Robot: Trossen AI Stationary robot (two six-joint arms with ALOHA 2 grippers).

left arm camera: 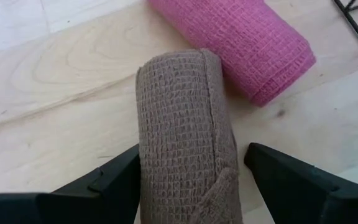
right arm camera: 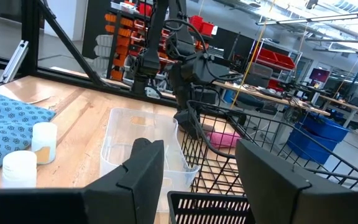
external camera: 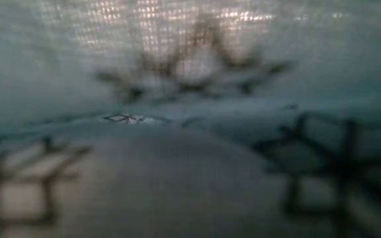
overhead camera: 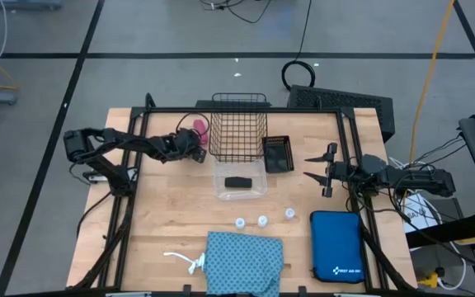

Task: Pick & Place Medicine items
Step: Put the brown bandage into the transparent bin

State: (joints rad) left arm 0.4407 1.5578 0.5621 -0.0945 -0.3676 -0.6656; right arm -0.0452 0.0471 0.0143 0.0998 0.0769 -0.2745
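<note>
A brown roll lies on the wood beside a pink roll, left of the wire basket. My left gripper comes slanting down over the brown roll, open, one finger on each side of its near part. Three white-capped vials stand near the table's front. The teal cloth with its white string lies at the front edge and fills the low view. My right gripper waits open and level at the right, with nothing between its fingers. My left gripper stands open astride the brown roll, fingers lying along its sides. One finger shows right against the roll's side; whether it touches, I cannot tell. The other finger stands clear of the roll. The roll lies flat on the table.
A clear tub with a dark item inside sits in front of the wire basket, and a small black crate stands to its right. A blue zip case lies at the front right. Bare wood shows between the rolls and the table's left edge.
</note>
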